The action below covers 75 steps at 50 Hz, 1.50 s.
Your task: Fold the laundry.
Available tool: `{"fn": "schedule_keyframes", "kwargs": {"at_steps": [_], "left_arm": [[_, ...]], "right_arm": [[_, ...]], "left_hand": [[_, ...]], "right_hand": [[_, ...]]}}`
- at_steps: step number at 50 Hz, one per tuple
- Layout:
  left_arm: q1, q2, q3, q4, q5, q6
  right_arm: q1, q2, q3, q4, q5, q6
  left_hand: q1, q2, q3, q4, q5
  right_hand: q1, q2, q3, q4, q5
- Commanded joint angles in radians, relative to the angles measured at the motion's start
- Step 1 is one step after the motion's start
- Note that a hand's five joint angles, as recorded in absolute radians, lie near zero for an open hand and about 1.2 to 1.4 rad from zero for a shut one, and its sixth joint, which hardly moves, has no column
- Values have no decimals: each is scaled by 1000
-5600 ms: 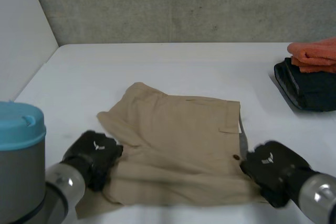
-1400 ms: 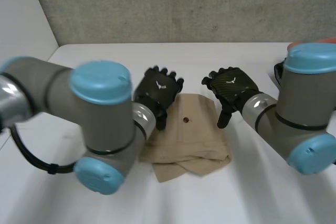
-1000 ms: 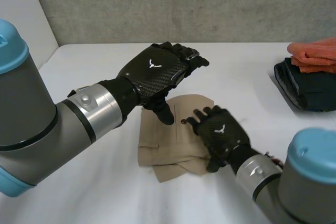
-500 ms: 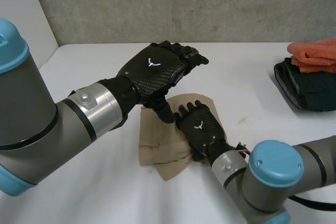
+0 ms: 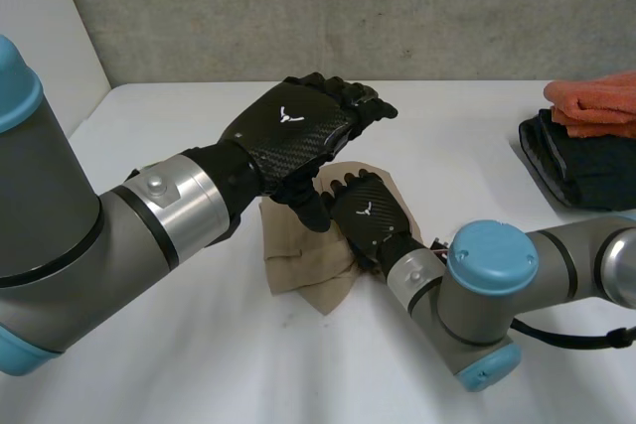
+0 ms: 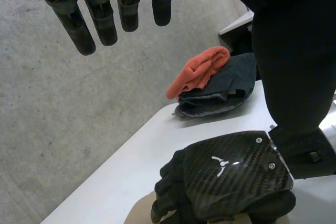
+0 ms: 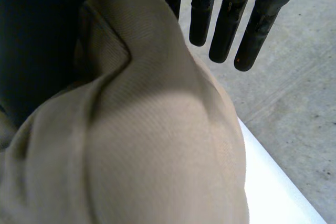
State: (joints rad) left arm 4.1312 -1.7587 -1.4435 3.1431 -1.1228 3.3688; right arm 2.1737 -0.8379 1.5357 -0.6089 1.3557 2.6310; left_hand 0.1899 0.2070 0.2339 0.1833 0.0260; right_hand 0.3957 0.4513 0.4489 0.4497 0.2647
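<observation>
Laundry: you have the folded beige cotton shorts [image 5: 296, 260] lying as a small bundle near the middle of the white table [image 5: 179, 136], with a rumpled flap at the near edge.
Right hand [image 5: 370, 223]: your right hand lies palm-down on the top of the bundle. In its wrist view the fingers [image 7: 226, 22] run straight out past the cloth's edge, released and gripping nothing.
Left hand [image 5: 298, 131]: you are holding it in the air above the bundle's far-left part, clear of the cloth. Its fingers [image 6: 100, 17] are straight and hold nothing.
Side stack: at the table's right edge you see a folded orange towel [image 5: 596, 98] on top of a folded dark garment [image 5: 586, 171], well apart from the shorts.
</observation>
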Motion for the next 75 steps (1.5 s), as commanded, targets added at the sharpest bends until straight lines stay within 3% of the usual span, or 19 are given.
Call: {"fn": "schedule_keyframes", "kwargs": {"at_steps": [1,2,5,6,27,42,50,59,68,75], "left_arm": [[3,2,0,0,0,0],[3,2,0,0,0,0],[3,2,2,0,0,0],[4,2,2,0,0,0],[23,19,5,3,0,-3],[46,56,3,3,0,-5],[44,58,0,3,0,-5],[43,58,-2,3,1,-6],[40,58,-2,3,1,-5],[38,58,-3,3,0,-6]], "right_arm": [[0,34,-81,78,-17,-3],[0,39,-100,86,-17,-3],[0,42,-120,83,-13,-2],[-2,45,-140,80,-6,-2],[-94,89,-333,75,-44,-14],[-354,31,-673,64,-230,1],[-543,19,-807,63,-331,113],[-762,28,-709,-60,-403,248],[-957,62,-455,-267,-617,358],[-1025,92,-392,-344,-670,451]], "left_hand": [[47,30,3,54,36],[47,30,3,54,36],[47,30,3,54,36],[47,30,3,54,36],[50,33,6,57,39],[76,59,32,83,66],[76,59,32,83,66],[76,59,32,83,66],[76,59,32,83,66],[79,62,35,86,69]], "right_hand": [[223,167,170,169,179],[482,427,429,428,439],[959,903,906,905,915],[1000,945,947,946,957],[1001,945,947,947,957],[1001,945,947,947,957],[1001,945,947,947,957],[1001,945,947,947,957],[1001,945,947,947,957],[1001,945,947,947,957]]}}
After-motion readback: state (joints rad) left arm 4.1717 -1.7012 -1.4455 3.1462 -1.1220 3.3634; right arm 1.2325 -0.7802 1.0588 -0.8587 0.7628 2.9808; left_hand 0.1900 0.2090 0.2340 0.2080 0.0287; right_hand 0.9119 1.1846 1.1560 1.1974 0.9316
